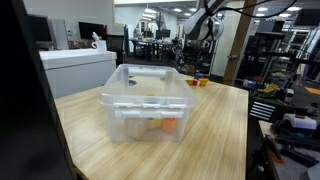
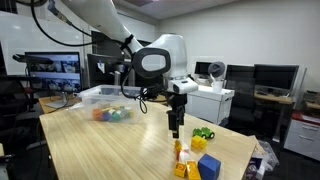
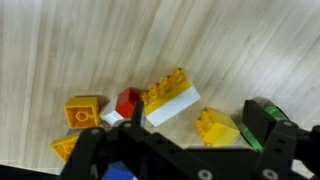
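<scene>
My gripper (image 3: 200, 116) is open and empty, pointing down above a cluster of toy blocks on the wooden table (image 3: 230, 40). A yellow block (image 3: 217, 127) lies below, between the two fingers. A yellow-and-white block (image 3: 170, 98), a red block (image 3: 128, 101) and an orange-yellow block (image 3: 82, 112) lie to its left. A green toy car (image 3: 252, 108) is partly hidden by the right finger. In an exterior view the gripper (image 2: 174, 127) hangs over the left end of the block pile (image 2: 200, 150), a little above the table.
A clear plastic bin (image 1: 150, 100) holding a few colored pieces stands on the table, also seen farther back (image 2: 100, 95). The blocks lie near the table's corner edge (image 2: 245, 150). Desks, monitors and shelves surround the table.
</scene>
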Motion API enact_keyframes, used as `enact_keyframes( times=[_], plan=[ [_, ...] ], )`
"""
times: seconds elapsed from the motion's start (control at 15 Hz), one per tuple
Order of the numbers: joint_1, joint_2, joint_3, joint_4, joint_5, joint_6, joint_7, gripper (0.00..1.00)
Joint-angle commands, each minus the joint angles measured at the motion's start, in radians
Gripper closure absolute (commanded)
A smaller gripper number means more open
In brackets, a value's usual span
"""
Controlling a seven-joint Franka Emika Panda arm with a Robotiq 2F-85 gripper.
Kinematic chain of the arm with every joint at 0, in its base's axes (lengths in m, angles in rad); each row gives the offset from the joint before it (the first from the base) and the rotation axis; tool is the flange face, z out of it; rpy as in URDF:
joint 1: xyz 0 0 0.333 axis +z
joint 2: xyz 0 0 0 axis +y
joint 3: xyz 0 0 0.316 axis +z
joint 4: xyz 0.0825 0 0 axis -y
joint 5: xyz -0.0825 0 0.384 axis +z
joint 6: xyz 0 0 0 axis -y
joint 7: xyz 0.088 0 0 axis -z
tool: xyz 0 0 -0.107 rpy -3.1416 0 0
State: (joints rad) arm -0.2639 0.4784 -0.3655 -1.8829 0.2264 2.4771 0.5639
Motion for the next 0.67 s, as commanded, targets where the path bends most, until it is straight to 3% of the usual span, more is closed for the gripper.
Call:
enact_keyframes(
  times=[0.0,0.6],
  plan=[
    [0.002,0.015,-0.017,-0.043,-0.012,0.005,0.066,0.00],
    [-0.004,0.146,-0.033,0.062,-0.024,0.051,0.086,0.00]
  ],
)
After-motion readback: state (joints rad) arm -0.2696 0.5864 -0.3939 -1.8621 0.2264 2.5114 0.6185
